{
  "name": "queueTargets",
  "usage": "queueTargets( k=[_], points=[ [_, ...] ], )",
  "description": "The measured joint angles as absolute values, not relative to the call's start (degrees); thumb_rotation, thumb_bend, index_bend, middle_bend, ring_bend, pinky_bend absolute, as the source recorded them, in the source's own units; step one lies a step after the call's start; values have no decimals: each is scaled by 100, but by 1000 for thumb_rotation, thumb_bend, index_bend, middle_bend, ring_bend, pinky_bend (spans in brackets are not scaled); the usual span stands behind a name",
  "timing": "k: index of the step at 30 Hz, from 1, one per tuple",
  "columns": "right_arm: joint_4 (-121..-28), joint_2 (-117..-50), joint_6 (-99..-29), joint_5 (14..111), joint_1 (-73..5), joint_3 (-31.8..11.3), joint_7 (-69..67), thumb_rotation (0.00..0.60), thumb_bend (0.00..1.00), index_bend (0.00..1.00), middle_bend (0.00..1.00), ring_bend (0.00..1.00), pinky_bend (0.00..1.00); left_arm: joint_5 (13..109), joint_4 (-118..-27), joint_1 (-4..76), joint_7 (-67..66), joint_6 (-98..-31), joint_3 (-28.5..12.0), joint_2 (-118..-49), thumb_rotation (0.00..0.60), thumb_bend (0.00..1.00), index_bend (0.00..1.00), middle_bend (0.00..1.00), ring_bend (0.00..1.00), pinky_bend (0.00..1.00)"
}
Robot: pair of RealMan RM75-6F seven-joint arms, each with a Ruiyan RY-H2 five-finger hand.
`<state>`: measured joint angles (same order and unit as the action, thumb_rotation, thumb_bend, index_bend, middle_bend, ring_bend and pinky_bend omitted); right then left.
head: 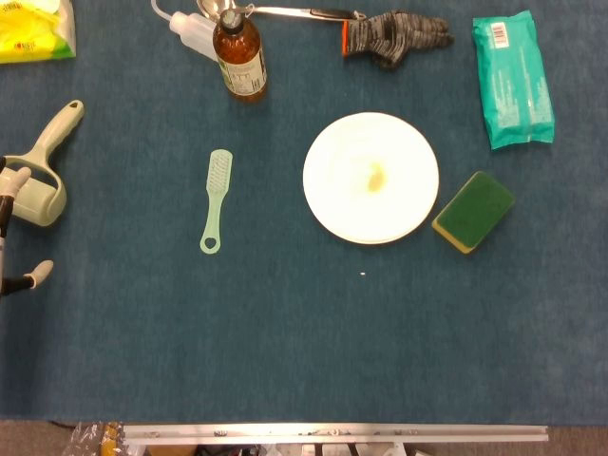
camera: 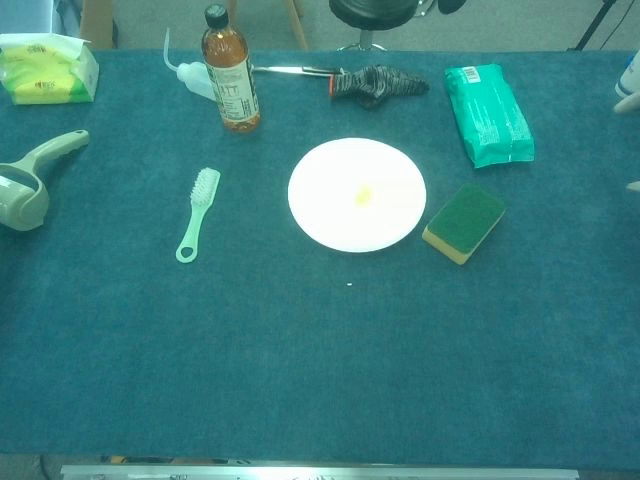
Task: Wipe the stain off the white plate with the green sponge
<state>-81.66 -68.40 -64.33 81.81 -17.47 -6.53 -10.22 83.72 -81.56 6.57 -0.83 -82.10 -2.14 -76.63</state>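
The white plate [head: 370, 177] lies right of the table's middle, with a small yellow-brown stain [head: 376, 175] near its centre; the chest view shows the plate [camera: 356, 193] too. The green sponge [head: 473, 211] with a yellow underside lies flat just right of the plate, close to its rim, and appears as the sponge [camera: 464, 221] in the chest view. Only fingertips of my left hand [head: 5, 223] show at the far left edge, spread and holding nothing, far from plate and sponge. Pale fingertips of my right hand [camera: 632, 102] peek in at the chest view's right edge, apart and holding nothing.
A lint roller [head: 38, 171] lies beside my left hand. A pale green brush [head: 216, 199] lies left of the plate. At the back stand a brown bottle [head: 238, 55], a squeeze bottle [head: 190, 31], a knit glove [head: 394, 38] and a teal wipes pack [head: 513, 79]. A yellow packet [head: 33, 28] sits back left.
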Motion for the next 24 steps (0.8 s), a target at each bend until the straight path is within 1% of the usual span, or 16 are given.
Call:
queueTargets(
  k=[5, 12, 18, 24],
  points=[
    [-7998, -6896, -6115, 8251, -2052, -645, -1189, 600, 0, 287, 279, 200, 441, 8347, -8187, 669, -130, -8163, -212, -7682, 600, 93, 111, 0, 40, 284],
    [-7806, -6994, -6036, 8719, -2275, -478, -1303, 600, 0, 287, 281, 200, 440, 8305, -8242, 719, -215, -8079, -229, -7733, 600, 94, 111, 0, 41, 284],
    [-7574, -7139, -6212, 9354, -2427, -227, -1288, 600, 0, 287, 281, 200, 440, 8272, -8231, 774, -237, -7979, -238, -7812, 600, 93, 111, 0, 41, 284],
    [-7083, -7370, -6533, 9899, -2570, 17, -1198, 600, 0, 287, 281, 200, 445, 8238, -8183, 804, -203, -7920, -244, -7864, 600, 93, 111, 0, 41, 284]
  ],
)
